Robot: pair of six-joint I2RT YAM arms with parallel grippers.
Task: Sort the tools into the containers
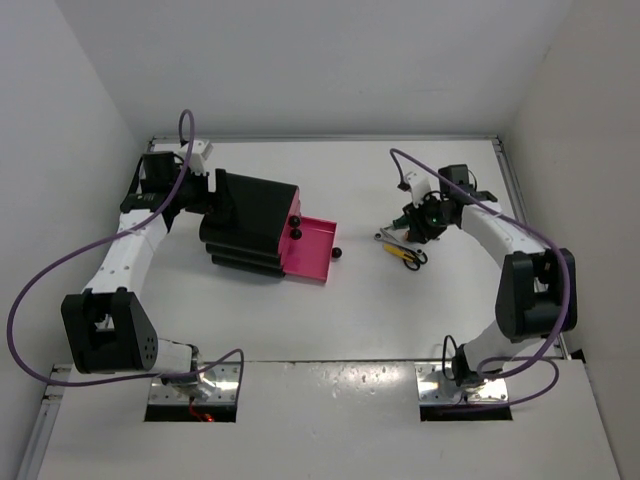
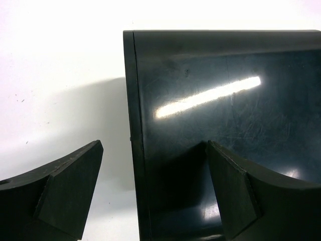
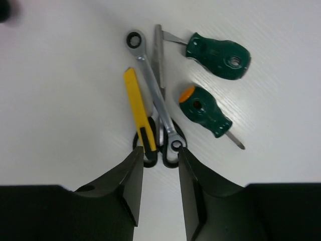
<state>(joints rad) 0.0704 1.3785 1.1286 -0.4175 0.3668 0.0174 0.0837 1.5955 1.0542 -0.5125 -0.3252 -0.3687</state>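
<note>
Two stubby screwdrivers with glossy green plastic handles, a plain green screwdriver and an orange-capped screwdriver, lie on the white table beside one slim silver metal wrench, which crosses one black-handled pair of scissors. The right gripper is spread, its tips just at the scissors' loops. The left gripper, also spread, straddles an edge of the glossy black drawer unit; one magenta-pink drawer is pulled out

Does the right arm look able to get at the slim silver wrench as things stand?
Probably yes: the right gripper hangs open over one end of the uncovered slim silver wrench, though the yellow-and-black tool sits close beside it.
</note>
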